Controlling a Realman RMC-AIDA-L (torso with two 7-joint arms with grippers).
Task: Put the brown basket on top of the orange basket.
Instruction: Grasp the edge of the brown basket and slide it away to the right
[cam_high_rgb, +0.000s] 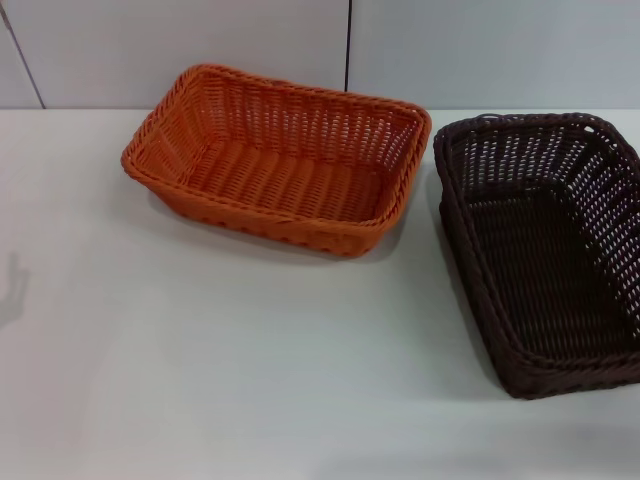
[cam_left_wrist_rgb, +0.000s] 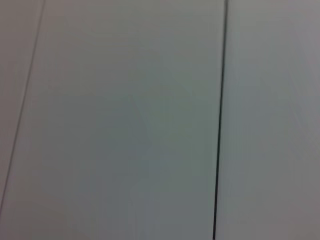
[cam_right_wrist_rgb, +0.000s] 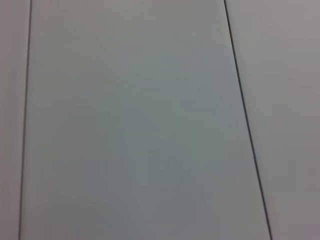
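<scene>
two baskets sit on the white table, neither one stacked. the orange basket is toward the back, a bit left of centre, upright with its open top facing up and nothing inside. the brown basket is to its right, also upright and empty, running off the right edge of the head view. their near corners come close together, with a narrow strip of table between them, so they look just apart. behind them runs a pale wall with a dark vertical seam. neither gripper shows anywhere, so i can't tell how the pincers stand or whether they have hold of anything. both wrist views show only pale panels with thin dark seams.
</scene>
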